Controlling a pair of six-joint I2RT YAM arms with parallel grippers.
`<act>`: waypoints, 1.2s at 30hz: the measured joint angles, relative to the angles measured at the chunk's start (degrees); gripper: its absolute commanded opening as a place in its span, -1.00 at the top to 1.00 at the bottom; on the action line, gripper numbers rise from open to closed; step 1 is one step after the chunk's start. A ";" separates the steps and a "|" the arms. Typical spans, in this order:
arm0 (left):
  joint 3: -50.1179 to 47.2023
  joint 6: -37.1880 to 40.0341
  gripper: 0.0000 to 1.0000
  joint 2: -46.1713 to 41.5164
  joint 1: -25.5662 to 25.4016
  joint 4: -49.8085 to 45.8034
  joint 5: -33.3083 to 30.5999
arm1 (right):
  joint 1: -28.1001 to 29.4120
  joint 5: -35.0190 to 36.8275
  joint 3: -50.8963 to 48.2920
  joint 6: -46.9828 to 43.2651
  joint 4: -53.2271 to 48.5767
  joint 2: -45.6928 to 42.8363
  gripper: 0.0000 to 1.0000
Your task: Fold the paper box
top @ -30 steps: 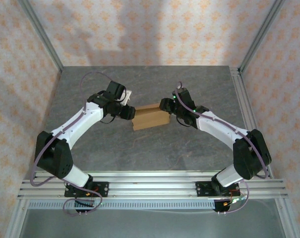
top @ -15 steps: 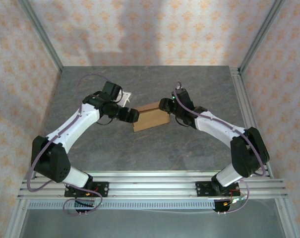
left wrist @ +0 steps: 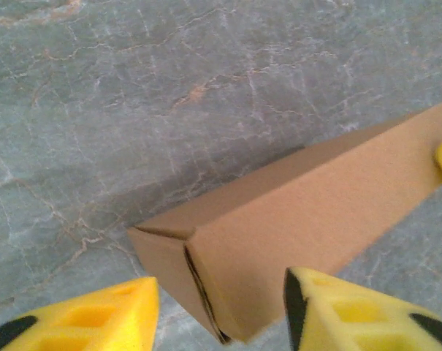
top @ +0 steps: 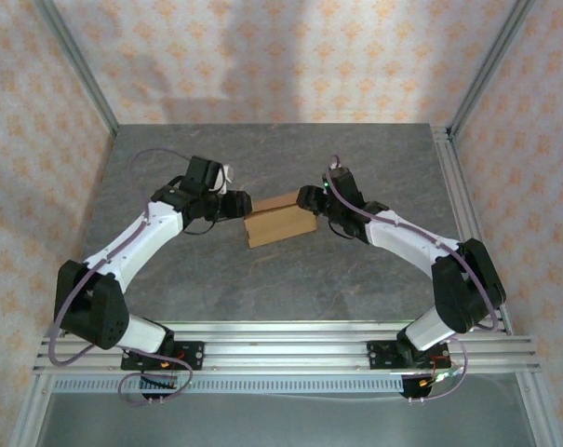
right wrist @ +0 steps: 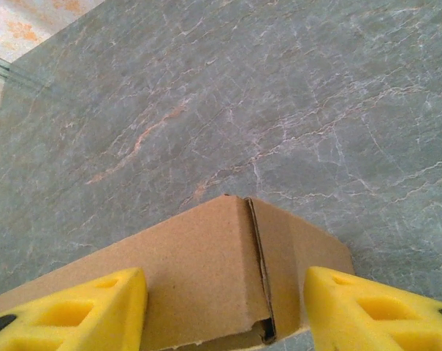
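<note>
While the grey marbled table [top: 281, 279] fills the middle of the top view, the two white arms bend in from the lower corners and meet just above centre. The left arm [top: 132, 242] has changed most since a second ago: its dark shoulder block now sits further toward the left edge and its forearm runs flatter. The right arm [top: 411, 242] has barely shifted.

Between them lies the paper box [top: 279, 222], folded into a shallow tan block held clear of the table just above the frame's centre. Its left end has slid slightly to the left compared with the earlier frame.

The left gripper [top: 241, 207] is at the box's left end, a little higher in the frame than before. In the left wrist view its yellow fingers [left wrist: 89, 318] stand on either side of the box's [left wrist: 301, 212] end flap, with a sliver of table between one finger and the cardboard. I cannot tell whether they pinch it.

The right gripper [top: 304, 198] is at the box's right end, where it was. In the right wrist view its fingers [right wrist: 374, 311] press against both sides of the box's [right wrist: 191, 256] corner, gripping it at medium width.
</note>
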 measured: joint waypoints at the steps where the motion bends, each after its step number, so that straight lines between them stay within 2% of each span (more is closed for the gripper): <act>1: -1.03 -0.96 0.11 0.39 0.00 0.70 -0.02 | 0.00 -0.13 0.02 -0.02 -0.02 0.00 -0.16; 7: -6.99 -6.01 0.42 -0.72 0.00 9.22 1.73 | -0.07 -0.57 0.39 -0.20 -1.36 0.00 -0.17; 13: -10.69 -8.02 0.47 -1.75 0.61 16.00 1.95 | -1.38 -4.52 1.46 -0.68 -2.60 0.00 -0.25; 16: -10.69 -8.04 0.49 -1.11 0.79 17.66 1.53 | -2.56 -6.95 1.75 -0.66 -3.04 0.02 -0.23; 18: -10.88 -7.93 0.49 -0.94 0.79 18.45 1.31 | -3.39 -8.46 1.73 -0.55 -2.99 0.02 -0.11; 22: -11.47 -7.89 0.51 -0.96 0.81 19.80 0.66 | -5.33 -11.58 0.07 0.96 -0.55 0.02 0.36; 27: -11.50 -7.76 0.50 -1.01 0.79 19.98 0.00 | -6.34 -13.31 -0.94 3.13 1.51 0.02 0.52; 31: -11.87 -7.15 0.49 -1.51 0.79 19.98 0.00 | -6.34 -13.49 -1.33 3.43 1.97 -0.09 0.47; 36: -13.33 -6.78 0.47 -3.32 0.68 19.76 0.42 | -6.25 -14.08 -3.82 3.65 3.69 -1.90 -0.01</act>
